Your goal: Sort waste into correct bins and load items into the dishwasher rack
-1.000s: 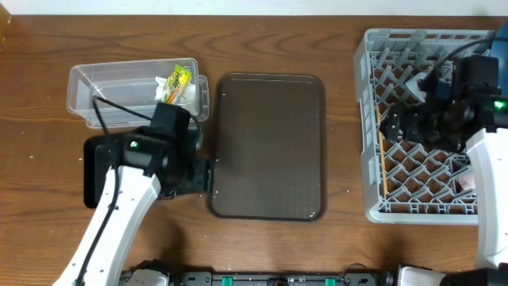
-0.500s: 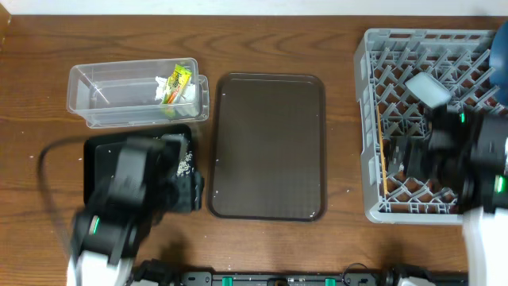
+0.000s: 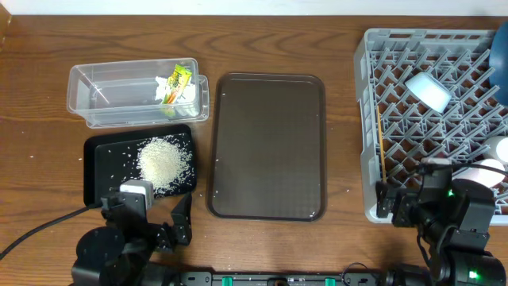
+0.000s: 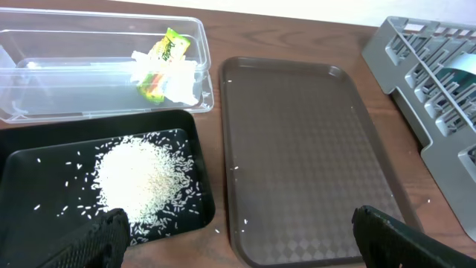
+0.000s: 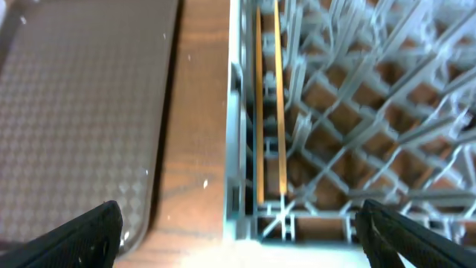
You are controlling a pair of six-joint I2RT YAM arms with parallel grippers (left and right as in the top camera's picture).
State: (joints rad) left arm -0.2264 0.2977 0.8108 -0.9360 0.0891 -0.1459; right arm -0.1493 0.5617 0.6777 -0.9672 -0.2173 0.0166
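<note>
Overhead, I see the clear plastic rectangular tub (image 3: 119,99) holding the crumpled white paper tissue (image 3: 189,94) and the small yellow-green snack wrapper (image 3: 178,79). The loose white rice grains (image 3: 163,159) form a rough heap in the shallow black rectangular tray (image 3: 97,179). Two thin wooden chopsticks (image 5: 281,112) lie side by side inside the large grey plastic lattice rack (image 3: 370,119), along its left wall. The left gripper (image 4: 238,242) and the right gripper (image 5: 238,234) both have their jaws spread wide, grasping nothing. The rice is ahead of the left jaws and the chopsticks ahead of the right jaws, not touching.
</note>
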